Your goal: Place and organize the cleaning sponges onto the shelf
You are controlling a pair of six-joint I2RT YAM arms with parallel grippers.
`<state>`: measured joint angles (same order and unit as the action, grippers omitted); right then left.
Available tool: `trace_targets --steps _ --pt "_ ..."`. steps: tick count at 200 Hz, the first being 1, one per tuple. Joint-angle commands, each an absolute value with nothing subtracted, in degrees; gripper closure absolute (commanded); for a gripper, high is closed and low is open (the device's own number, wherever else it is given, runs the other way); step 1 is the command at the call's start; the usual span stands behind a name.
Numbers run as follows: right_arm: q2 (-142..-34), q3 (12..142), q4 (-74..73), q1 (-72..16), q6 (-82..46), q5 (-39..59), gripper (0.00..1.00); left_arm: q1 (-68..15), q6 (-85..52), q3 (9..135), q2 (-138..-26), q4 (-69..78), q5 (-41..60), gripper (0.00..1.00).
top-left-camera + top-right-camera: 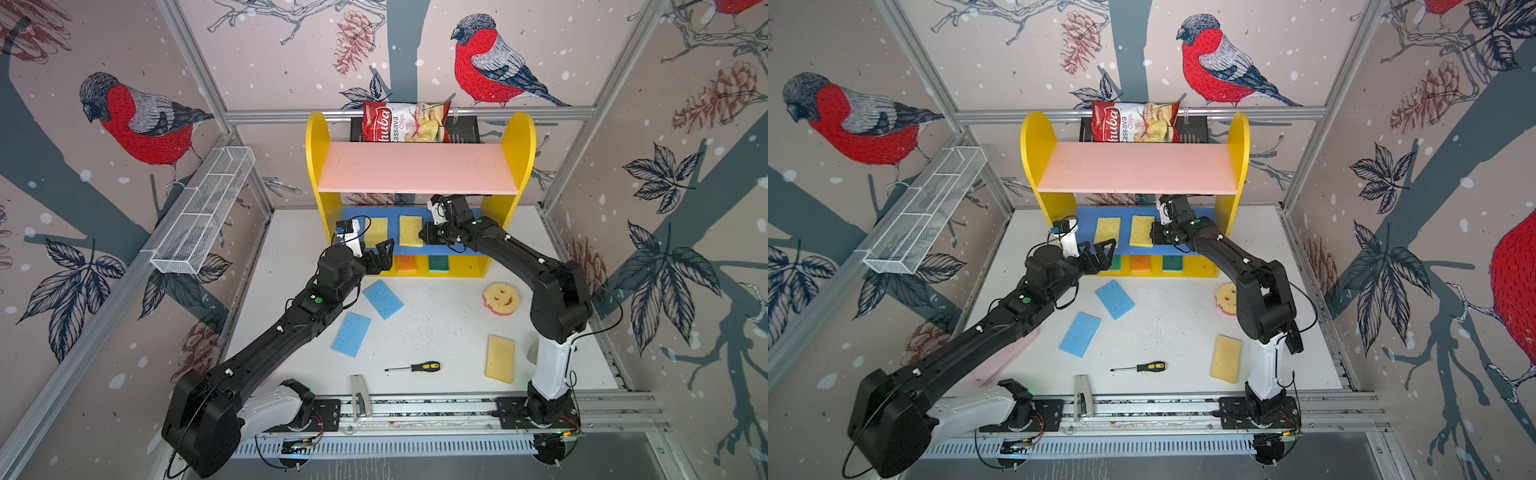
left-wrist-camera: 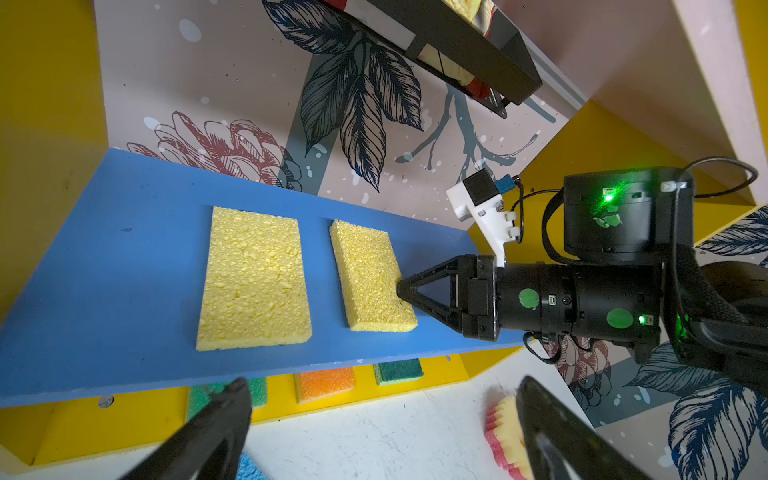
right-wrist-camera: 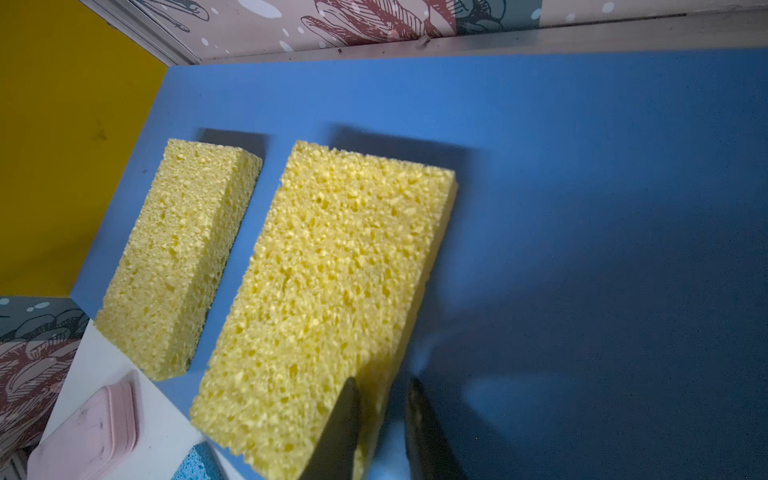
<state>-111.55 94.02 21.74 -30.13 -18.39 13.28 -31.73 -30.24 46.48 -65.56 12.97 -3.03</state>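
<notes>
- Pale pinkish wallpapered walls (image 1: 270,62) printed with red-breasted birds, pine cones and dark leaves enclose the cell.
- Silver aluminium frame rails (image 1: 266,114) line the corners.
- A speckled white desk (image 1: 436,332) forms the floor.
- A white wire mesh tray (image 1: 203,212) hangs on the left wall.

Two sponges (image 2: 253,278) lie side by side on the shelf's (image 1: 519,141) middle board (image 2: 124,249). My right fingers (image 2: 404,291) touch the right one's (image 2: 370,274) right edge. Three more (image 1: 406,264) sit below on its base (image 1: 469,266).

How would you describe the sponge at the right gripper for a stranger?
Find the yellow shelf, then its blue middle board. Two yellow sponges lie flat there; in both top views it is the right-hand sponge, with the right gripper at its edge.
</notes>
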Motion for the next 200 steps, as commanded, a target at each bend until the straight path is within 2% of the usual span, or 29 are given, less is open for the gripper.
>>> trace_targets --steps 1,114,156,200 --pt "-110.66 94.74 23.36 -30.45 -18.27 11.82 0.79 -31.73 -30.94 46.81 -65.08 13.49 -2.63 0.02" --pt "-105.15 92.11 22.78 -30.95 -19.2 9.74 0.73 -31.77 -31.2 46.62 -64.33 12.99 -2.28 0.02" --pt "-97.5 84.23 20.38 -32.21 -20.42 8.08 0.69 -31.75 -31.55 46.34 -63.63 12.54 -2.21 0.02" --pt "-86.97 72.23 16.54 -32.48 -21.55 4.42 0.7 -31.79 -31.55 45.77 -63.72 12.01 -2.24 0.02"
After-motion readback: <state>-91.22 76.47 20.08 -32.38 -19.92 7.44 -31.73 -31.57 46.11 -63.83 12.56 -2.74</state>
